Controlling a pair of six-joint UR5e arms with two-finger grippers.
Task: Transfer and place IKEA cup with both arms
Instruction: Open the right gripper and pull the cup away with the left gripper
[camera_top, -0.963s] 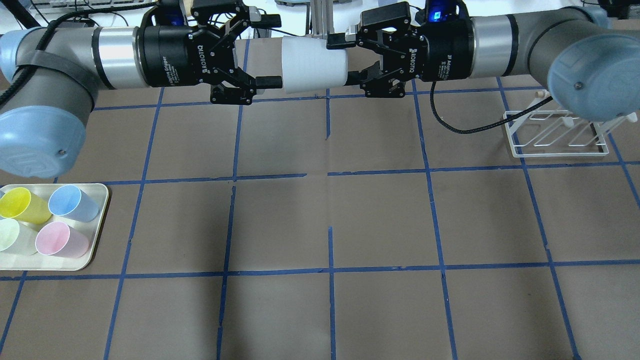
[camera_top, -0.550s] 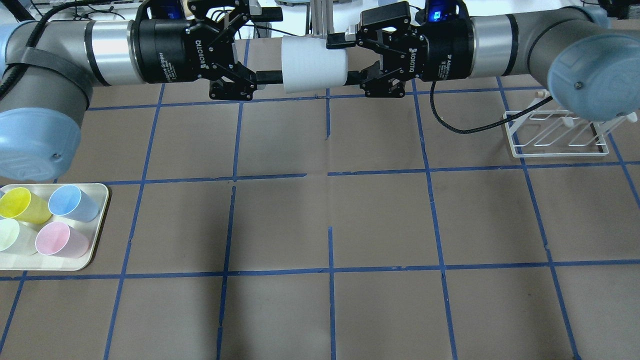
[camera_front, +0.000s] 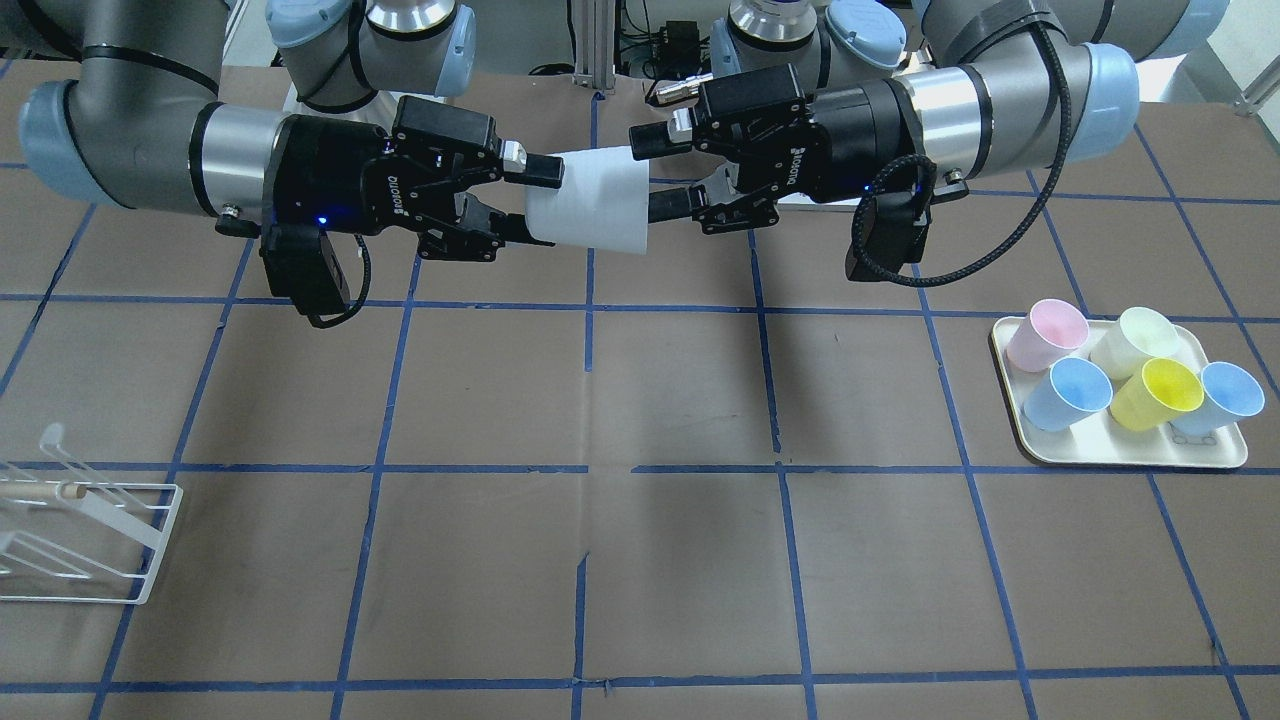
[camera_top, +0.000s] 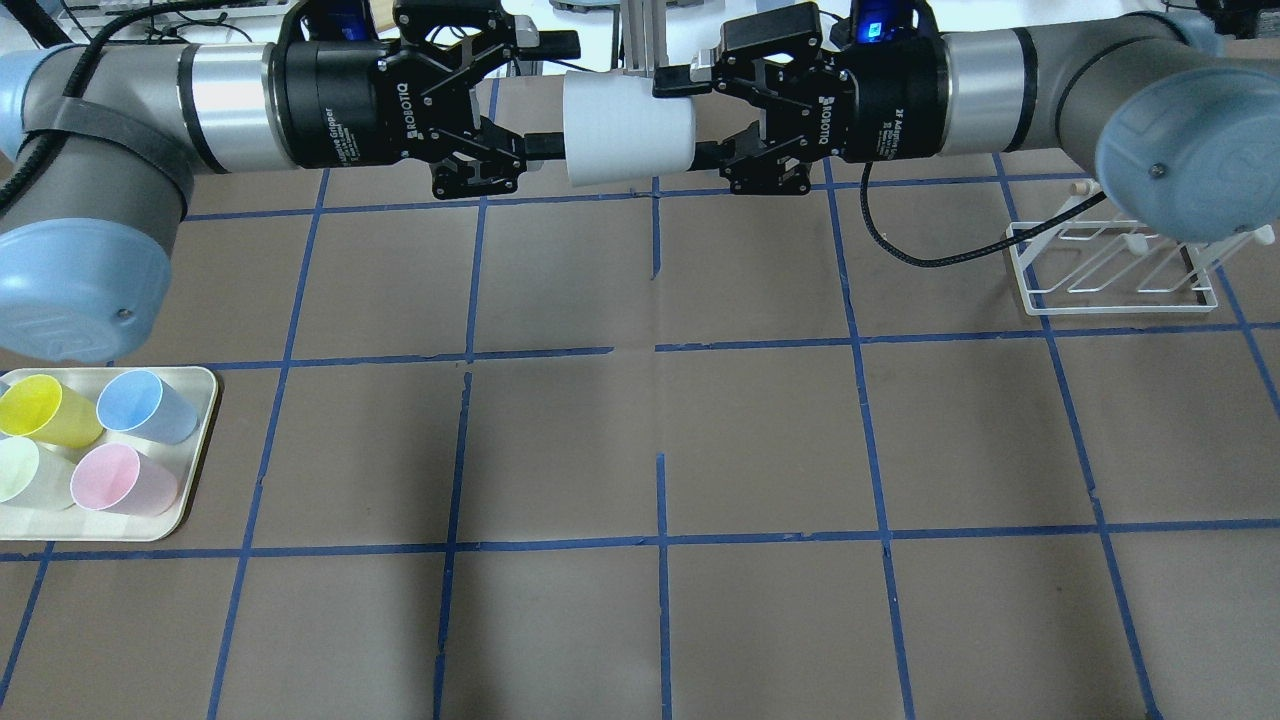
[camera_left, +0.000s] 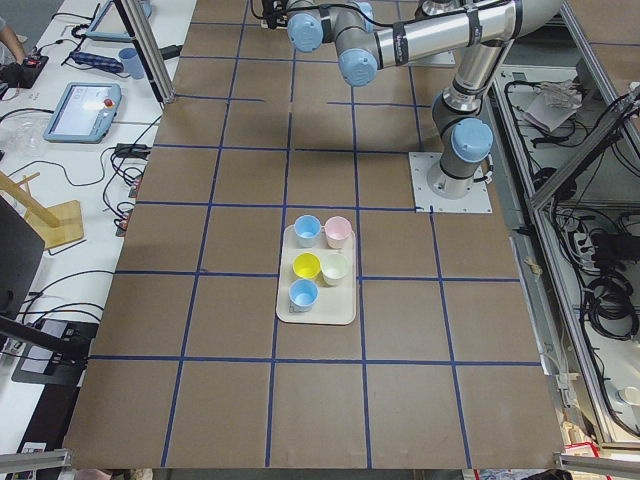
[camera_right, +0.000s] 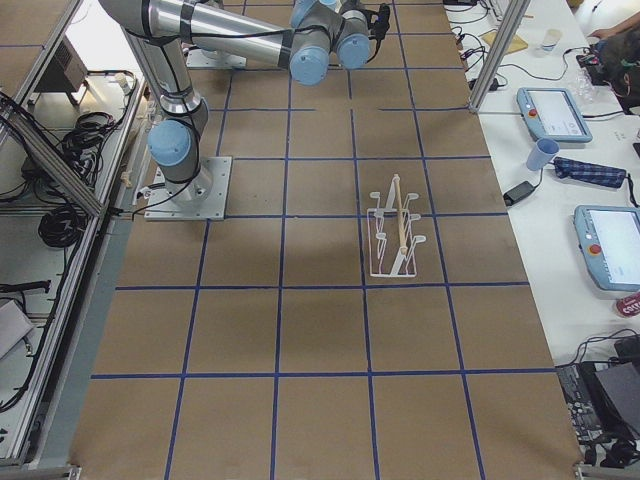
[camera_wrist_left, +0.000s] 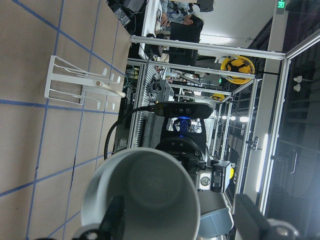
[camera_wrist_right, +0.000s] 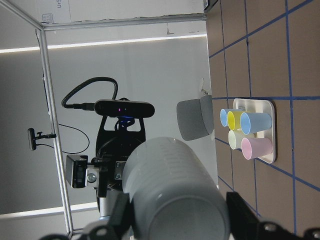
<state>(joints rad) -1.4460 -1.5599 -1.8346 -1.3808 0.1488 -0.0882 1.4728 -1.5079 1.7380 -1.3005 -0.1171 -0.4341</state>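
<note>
The pale grey IKEA cup (camera_top: 628, 128) hangs on its side high above the table's far middle, and also shows in the front view (camera_front: 595, 205). My right gripper (camera_top: 692, 118) is shut on its narrow base end; in the right wrist view the cup (camera_wrist_right: 175, 190) fills the space between the fingers. My left gripper (camera_top: 555, 93) is open at the cup's wide mouth. One of its fingers (camera_top: 545, 145) is level with the mouth and the other stands outside above the rim. In the left wrist view I look into the cup's mouth (camera_wrist_left: 145, 200).
A cream tray (camera_top: 195, 400) with several coloured cups sits at the table's left; it also shows in the front view (camera_front: 1130, 455). A white wire rack (camera_top: 1110, 265) stands at the right, under my right arm.
My left gripper has moved slightly toward the cup's mouth, and its fingers stand a little closer together, still open. The right gripper and the cup have not moved.
</note>
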